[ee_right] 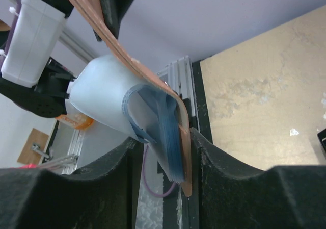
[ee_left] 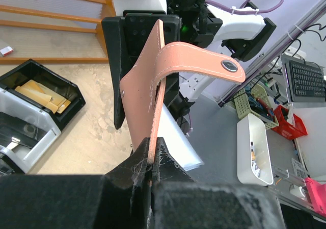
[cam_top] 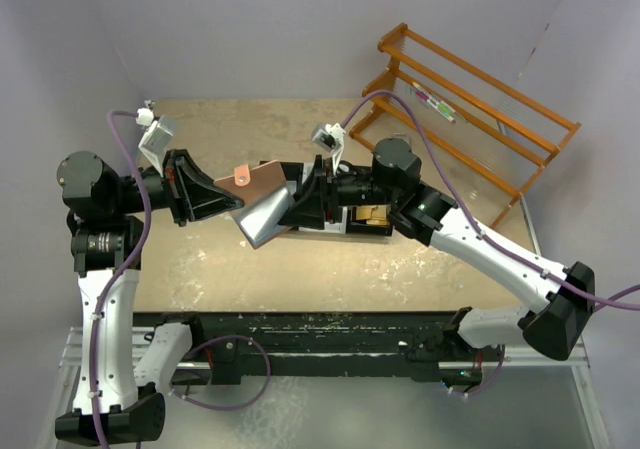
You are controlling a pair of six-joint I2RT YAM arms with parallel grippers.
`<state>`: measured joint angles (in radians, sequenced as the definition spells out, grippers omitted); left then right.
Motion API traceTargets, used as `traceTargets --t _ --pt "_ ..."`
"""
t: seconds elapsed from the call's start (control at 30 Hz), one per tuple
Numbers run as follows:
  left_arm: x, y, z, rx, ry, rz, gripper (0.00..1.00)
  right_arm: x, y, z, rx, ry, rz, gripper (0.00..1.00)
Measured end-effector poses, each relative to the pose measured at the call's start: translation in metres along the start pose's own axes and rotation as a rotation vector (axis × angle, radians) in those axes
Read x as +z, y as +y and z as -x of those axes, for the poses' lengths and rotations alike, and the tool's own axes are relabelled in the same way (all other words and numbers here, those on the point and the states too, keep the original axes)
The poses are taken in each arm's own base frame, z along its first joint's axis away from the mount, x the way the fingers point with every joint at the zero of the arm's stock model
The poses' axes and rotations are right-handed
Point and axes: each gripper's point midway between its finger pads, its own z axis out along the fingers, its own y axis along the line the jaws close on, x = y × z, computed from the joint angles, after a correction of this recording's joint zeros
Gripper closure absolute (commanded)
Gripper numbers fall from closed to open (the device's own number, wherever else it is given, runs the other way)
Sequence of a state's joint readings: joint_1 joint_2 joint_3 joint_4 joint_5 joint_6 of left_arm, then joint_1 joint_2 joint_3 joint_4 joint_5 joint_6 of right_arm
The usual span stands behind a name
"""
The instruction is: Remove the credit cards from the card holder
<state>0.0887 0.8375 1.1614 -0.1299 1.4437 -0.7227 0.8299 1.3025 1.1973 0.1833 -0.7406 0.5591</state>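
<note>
My left claw (ee_left: 152,160) is clamped shut on one edge of the card holder (ee_left: 153,81), holding it up above the middle of the tabletop (cam_top: 400,269). My right claw (ee_right: 163,152) straddles the folded, blue-lined end, a finger close on each side; I cannot tell whether it pinches.

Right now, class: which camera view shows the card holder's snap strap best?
Left wrist: the snap strap arches close up, stud visible. Top external shows it small from above; right wrist shows only the card holder's blue-lined edge.
</note>
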Motion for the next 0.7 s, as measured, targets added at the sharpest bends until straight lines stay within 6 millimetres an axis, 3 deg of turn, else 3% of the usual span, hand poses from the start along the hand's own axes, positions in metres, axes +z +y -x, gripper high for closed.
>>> traceTargets --t 0.23,0.37,0.47,0.7 --pt "0.000 0.000 0.000 -0.005 0.001 0.000 1.00 0.003 0.009 0.024 -0.021 -0.067 0.021 0.38" --pt "0.000 0.000 -0.001 -0.013 0.002 0.001 1.00 0.005 0.014 0.034 -0.023 -0.101 0.043 0.36" --pt "0.000 0.000 -0.001 -0.015 0.002 0.001 1.00 0.007 0.016 0.040 -0.015 -0.123 0.060 0.38" --pt "0.000 -0.002 -0.002 -0.008 0.002 0.000 1.00 0.016 0.017 0.050 0.026 -0.163 0.099 0.57"
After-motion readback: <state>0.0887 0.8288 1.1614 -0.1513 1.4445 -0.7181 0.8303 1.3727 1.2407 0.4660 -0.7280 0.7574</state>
